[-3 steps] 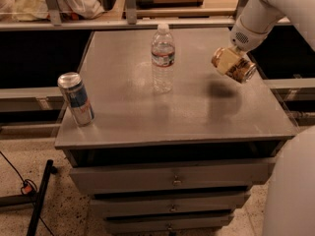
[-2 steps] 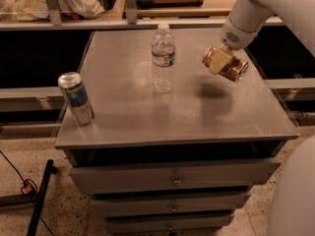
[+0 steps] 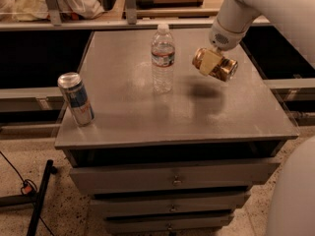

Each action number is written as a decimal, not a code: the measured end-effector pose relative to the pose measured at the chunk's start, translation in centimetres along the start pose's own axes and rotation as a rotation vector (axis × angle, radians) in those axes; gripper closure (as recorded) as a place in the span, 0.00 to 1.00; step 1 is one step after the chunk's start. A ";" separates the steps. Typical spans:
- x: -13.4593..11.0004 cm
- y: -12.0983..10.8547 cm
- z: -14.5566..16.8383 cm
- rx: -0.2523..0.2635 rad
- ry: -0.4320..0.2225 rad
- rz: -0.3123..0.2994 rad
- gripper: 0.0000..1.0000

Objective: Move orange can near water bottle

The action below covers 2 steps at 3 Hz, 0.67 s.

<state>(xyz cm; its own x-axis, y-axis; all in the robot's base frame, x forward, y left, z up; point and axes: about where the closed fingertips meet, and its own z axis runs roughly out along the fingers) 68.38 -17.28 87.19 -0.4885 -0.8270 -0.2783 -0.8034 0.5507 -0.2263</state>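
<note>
The water bottle [image 3: 163,59] stands upright near the back middle of the grey tabletop [image 3: 147,117]. My gripper [image 3: 212,62] is shut on the orange can [image 3: 216,65], which lies tilted on its side in the air above the table, a short way right of the bottle. The can's shadow falls on the tabletop below it. A pale finger [image 3: 210,61] crosses the can's middle. The can and the bottle are apart.
A taller slim blue-and-silver can [image 3: 76,99] stands near the table's front left corner. The table has drawers [image 3: 173,181] under its front edge. A shelf with a board and cloth runs behind. A black stand leg [image 3: 39,200] lies on the floor at left.
My gripper has carried the orange can leftward, closer to the water bottle. The bottle and the blue can have not moved.
</note>
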 end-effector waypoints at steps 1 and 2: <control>-0.5 0.8 0.5 -0.015 -0.003 -0.036 0.84; -0.7 2.3 1.4 -0.061 -0.009 -0.085 0.59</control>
<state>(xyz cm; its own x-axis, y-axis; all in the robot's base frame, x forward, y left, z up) 67.32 -15.25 85.53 -0.4145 -0.8693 -0.2694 -0.8614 0.4702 -0.1920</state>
